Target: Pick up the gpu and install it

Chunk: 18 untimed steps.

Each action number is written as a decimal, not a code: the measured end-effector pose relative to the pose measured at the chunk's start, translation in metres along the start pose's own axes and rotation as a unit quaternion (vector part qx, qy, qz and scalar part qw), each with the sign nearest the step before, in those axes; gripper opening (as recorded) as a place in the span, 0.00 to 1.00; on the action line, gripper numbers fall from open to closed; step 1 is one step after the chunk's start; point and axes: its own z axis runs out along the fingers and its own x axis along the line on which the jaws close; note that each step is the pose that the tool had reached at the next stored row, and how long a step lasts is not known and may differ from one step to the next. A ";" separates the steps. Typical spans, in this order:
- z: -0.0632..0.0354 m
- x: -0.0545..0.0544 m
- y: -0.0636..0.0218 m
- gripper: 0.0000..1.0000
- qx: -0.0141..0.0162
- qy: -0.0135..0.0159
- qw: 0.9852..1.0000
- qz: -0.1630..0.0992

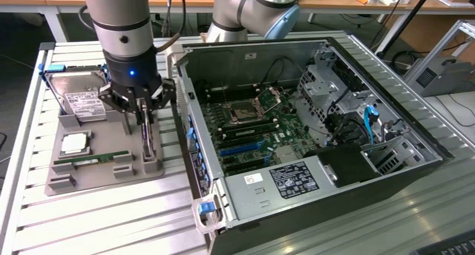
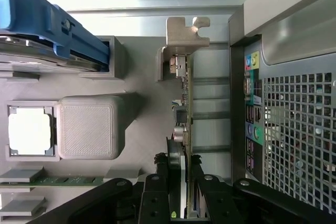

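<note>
On the gray holder tray (image 1: 97, 180) beside the open PC case (image 1: 415, 155), the gripper (image 1: 146, 127) clamps the gpu (image 1: 150, 149), which stands on edge in its slot. The wrist view adds its bracket end (image 2: 184, 35) and the case's rear ports (image 2: 251, 103).

Here's the counter (image 1: 111, 221), and on the exterior view's left lies the holder tray (image 1: 104, 180). At its far end, the hard drive (image 1: 78, 99); nearer, the processor chip (image 1: 75, 143); nearer again, the RAM stick (image 1: 93, 160), lying crosswise. Along the tray's edge closest to the computer case (image 1: 252, 45) stands the gpu (image 1: 149, 146), on edge in its slots, with the claw (image 1: 144, 131) directly over it. The case lies on the exterior view's right, just beside the tray, open side up, the motherboard (image 1: 252, 132) flat inside.
</note>
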 end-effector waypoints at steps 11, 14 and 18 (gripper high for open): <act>-0.0053 0.000 0.0000 0.27 0.000 0.000 1.000 0.000; -0.0066 0.000 0.0000 0.27 0.000 0.000 1.000 0.000; -0.0083 0.000 0.0000 0.27 0.000 0.000 1.000 0.000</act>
